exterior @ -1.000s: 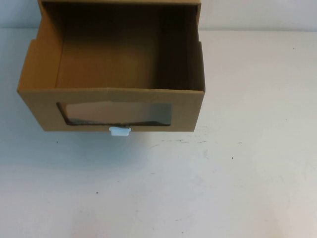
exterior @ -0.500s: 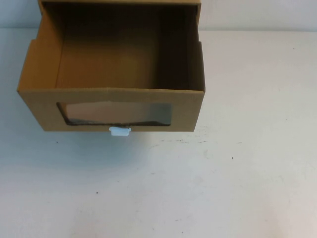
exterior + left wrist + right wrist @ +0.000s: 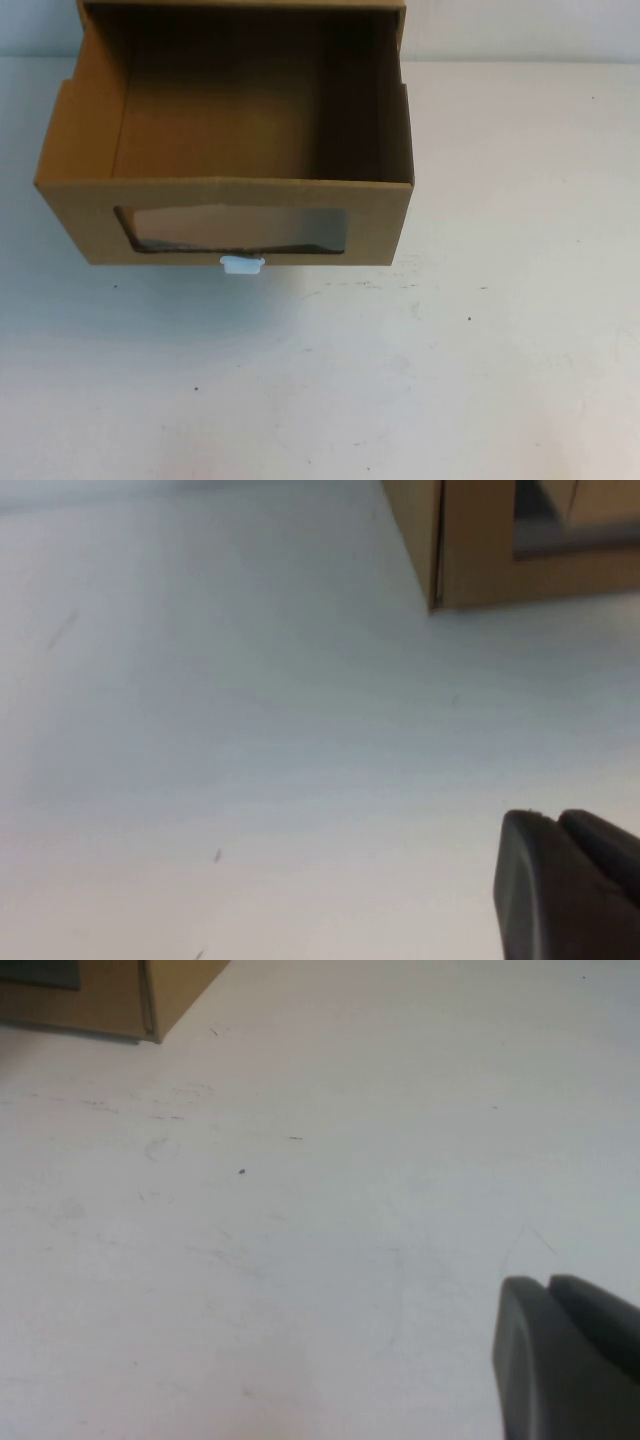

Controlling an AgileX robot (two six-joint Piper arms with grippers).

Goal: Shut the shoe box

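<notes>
The shoe box (image 3: 70,205) is a brown cardboard drawer pulled out toward me at the table's back left. Its front panel has a clear window (image 3: 235,230) with a small white pull tab (image 3: 242,265) below it. The drawer is empty inside. Neither gripper shows in the high view. My left gripper (image 3: 555,825) is shut and empty above bare table, with the box's corner (image 3: 470,550) some way off. My right gripper (image 3: 548,1292) is shut and empty above bare table, with the box's corner (image 3: 120,1000) far off.
The white table (image 3: 450,350) spreads in front of and to the right of the box. The box's outer sleeve (image 3: 240,5) sits at the back edge of the view.
</notes>
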